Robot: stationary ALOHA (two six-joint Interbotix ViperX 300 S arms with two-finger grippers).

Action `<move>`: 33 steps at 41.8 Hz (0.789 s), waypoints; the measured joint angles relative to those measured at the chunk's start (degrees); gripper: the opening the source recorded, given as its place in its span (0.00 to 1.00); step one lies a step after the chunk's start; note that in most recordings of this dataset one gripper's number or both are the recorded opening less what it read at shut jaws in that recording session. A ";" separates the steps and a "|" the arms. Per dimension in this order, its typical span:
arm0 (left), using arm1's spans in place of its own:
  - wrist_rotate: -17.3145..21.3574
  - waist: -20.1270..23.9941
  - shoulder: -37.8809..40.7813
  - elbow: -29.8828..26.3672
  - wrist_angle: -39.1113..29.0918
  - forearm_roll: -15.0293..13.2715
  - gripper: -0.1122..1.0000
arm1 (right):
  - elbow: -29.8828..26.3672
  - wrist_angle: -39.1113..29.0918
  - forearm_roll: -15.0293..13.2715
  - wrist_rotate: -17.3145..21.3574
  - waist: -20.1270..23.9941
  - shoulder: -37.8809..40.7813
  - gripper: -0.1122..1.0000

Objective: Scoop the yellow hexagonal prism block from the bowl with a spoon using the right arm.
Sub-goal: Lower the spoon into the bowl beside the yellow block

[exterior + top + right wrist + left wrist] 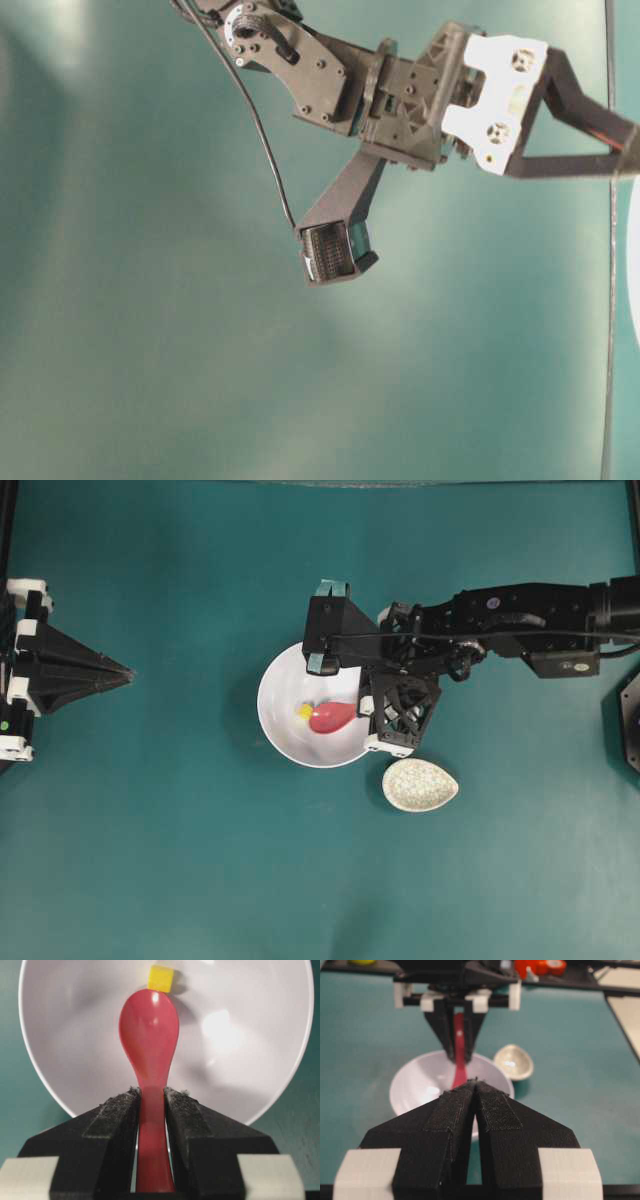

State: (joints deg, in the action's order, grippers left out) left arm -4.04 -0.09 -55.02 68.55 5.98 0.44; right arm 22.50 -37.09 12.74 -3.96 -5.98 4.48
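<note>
One tiny yellow block (161,979) sat mid-bowl (280,1060), touching the spoon (149,1030) tip, top center of the right wrist view. Right gripper (150,1097) was clamped on the handle. The spoon's long axis ran straight up-frame toward the block. I'd dip the tip under it, then slide forward gently.

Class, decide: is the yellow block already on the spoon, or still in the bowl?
Still in the bowl: the yellow block sits on the white floor just beyond the tip of the spoon, whose scoop is empty.
</note>
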 measured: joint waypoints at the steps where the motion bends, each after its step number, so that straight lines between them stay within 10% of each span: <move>1: 0.00 0.00 0.00 -0.09 0.09 0.00 0.11 | 0.09 0.53 0.00 -0.09 0.00 0.18 0.31; 33: -0.09 0.00 0.09 0.00 0.00 0.00 0.11 | -1.85 5.71 -1.76 0.09 0.00 -1.76 0.31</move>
State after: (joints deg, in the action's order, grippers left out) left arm -4.13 -0.09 -54.93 68.55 5.98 0.44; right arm 20.65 -31.38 10.99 -3.87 -5.98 2.72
